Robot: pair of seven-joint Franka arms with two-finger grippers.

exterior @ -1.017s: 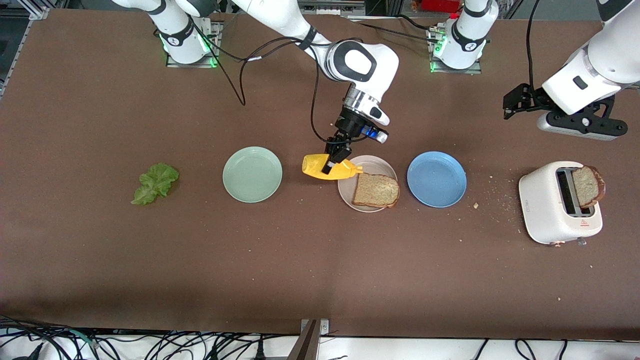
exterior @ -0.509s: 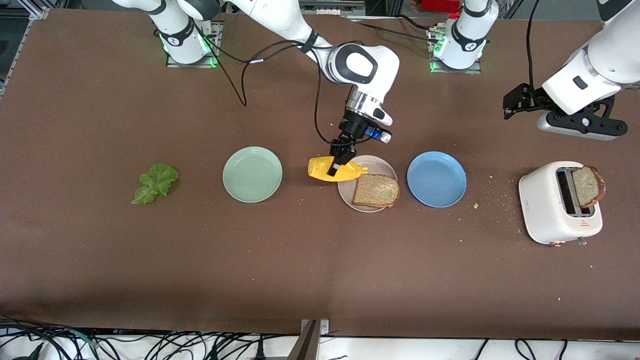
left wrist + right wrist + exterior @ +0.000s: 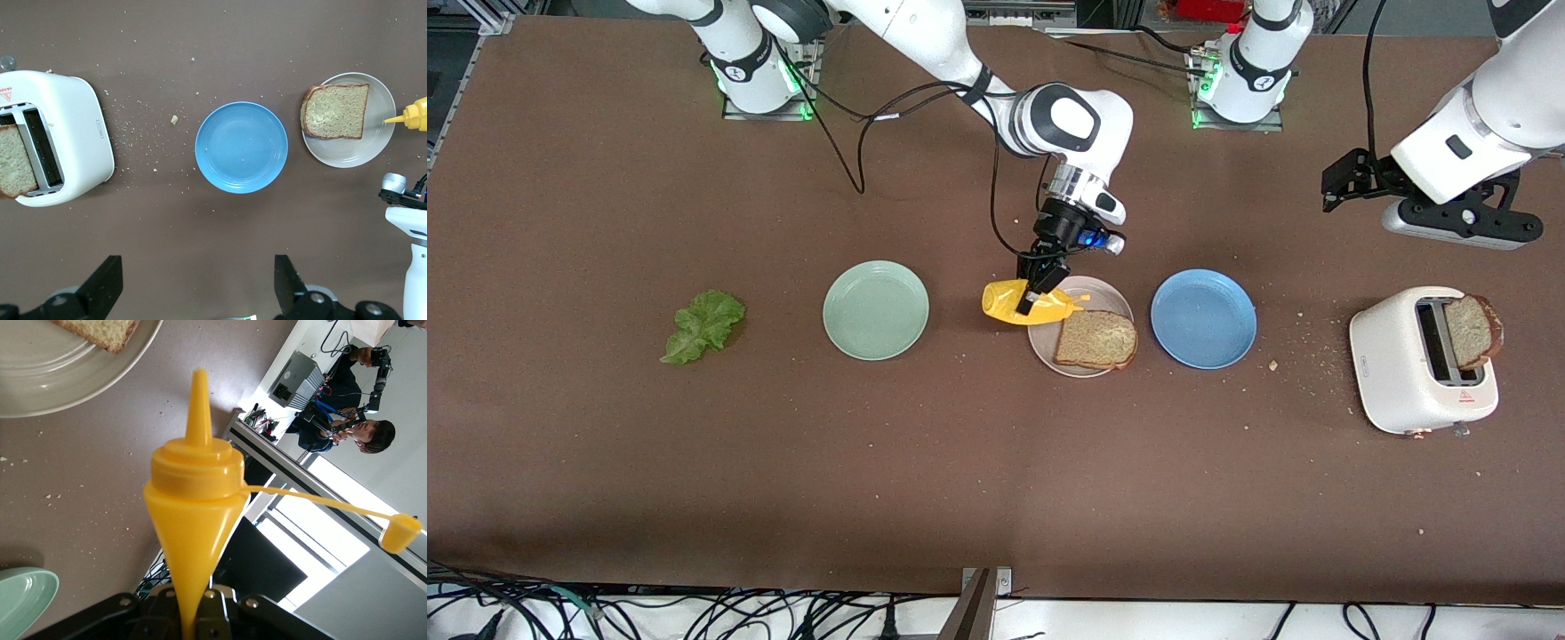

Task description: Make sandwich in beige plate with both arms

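Note:
One brown bread slice [image 3: 1096, 339] lies on the beige plate [image 3: 1045, 342] in the middle of the table. A second slice [image 3: 1472, 331] stands in the white toaster [image 3: 1409, 369]. The green lettuce leaf [image 3: 703, 324] lies on the table toward the right arm's end. My right gripper [image 3: 1039, 289] is shut on a yellow squeeze bottle [image 3: 1007, 300], tipped on its side with its nozzle over the plate's rim. From the right wrist the bottle [image 3: 193, 507] points past the plate [image 3: 60, 373], and its cap [image 3: 400, 532] hangs open. My left gripper [image 3: 1352, 178] waits open in the air over bare table.
A mint-green plate [image 3: 876, 310] sits between the lettuce and the beige plate. A blue plate [image 3: 1203, 318] sits between the beige plate and the toaster. Crumbs are scattered on the table around the toaster.
My right gripper has carried the yellow bottle a little toward the left arm's end, so its nozzle now reaches over the beige plate. The left arm has not moved.

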